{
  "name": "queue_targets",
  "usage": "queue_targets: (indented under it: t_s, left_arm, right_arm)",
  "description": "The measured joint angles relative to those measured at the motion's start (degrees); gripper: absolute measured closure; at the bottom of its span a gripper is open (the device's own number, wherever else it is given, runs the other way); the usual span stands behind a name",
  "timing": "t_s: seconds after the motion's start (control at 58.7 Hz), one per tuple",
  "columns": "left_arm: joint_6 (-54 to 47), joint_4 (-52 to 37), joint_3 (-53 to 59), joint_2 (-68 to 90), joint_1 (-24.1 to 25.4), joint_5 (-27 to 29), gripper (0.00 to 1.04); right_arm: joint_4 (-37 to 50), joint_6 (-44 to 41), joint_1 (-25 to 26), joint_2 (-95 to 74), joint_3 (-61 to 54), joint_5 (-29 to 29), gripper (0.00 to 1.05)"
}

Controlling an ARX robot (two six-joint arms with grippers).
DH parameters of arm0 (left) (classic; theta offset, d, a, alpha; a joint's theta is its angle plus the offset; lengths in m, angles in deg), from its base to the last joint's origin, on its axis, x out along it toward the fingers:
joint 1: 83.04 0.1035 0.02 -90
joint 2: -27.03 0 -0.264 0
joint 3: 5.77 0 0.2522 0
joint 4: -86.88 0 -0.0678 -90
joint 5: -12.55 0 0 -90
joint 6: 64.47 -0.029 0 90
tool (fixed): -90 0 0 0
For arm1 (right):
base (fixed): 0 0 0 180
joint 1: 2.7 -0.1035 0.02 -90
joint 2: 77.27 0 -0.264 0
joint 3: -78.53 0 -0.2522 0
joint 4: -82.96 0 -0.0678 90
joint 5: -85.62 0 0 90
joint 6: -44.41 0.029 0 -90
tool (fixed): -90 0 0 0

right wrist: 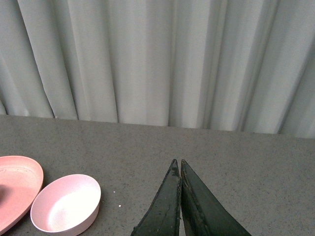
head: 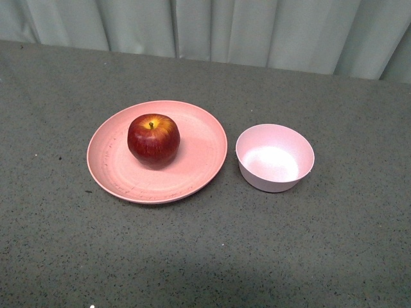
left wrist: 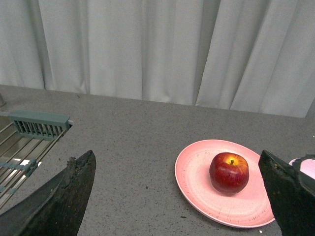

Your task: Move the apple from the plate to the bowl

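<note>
- In the front view, the apple [head: 153,140] sat stem-up on the plate [head: 199,163]; the empty bowl [head: 270,181] stood just right of it on the grey table [head: 289,244]; neither arm showed.
- The left wrist view alone caught a wire rack [left wrist: 29,142]; the left jaws gaped wide, holding nothing, above the table short of the apple.
- The right wrist view showed bowl and plate edge; the right jaws were pressed together, empty.

We see a dark-red apple [head: 153,140], yellow around its stem, and a salmon-pink, faintly speckled plate [head: 200,151]. The bowl [head: 275,160] is pale pink, whitish inside; the tabletop [head: 289,256] speckled grey.
</note>
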Motion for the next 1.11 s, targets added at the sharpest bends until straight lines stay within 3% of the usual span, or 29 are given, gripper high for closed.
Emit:
queue_targets:
  t_s: [0.732,0.852,1.107]
  left_arm:
    - [0.0,0.0,0.0,0.0,0.0,0.0,0.07]
    - [0.0,0.0,0.0,0.0,0.0,0.07,0.07]
    - [0.0,0.0,0.0,-0.02,0.0,0.02,0.07]
  right_arm:
    - [-13.55,0.0,0.0,13.79,0.0,0.02,1.04]
    - [-23.23,0.0,0.0,21.64,0.04,0.15,1.04]
    - [-23.76,-0.04,0.0,23.56,0.04,0.15,1.03]
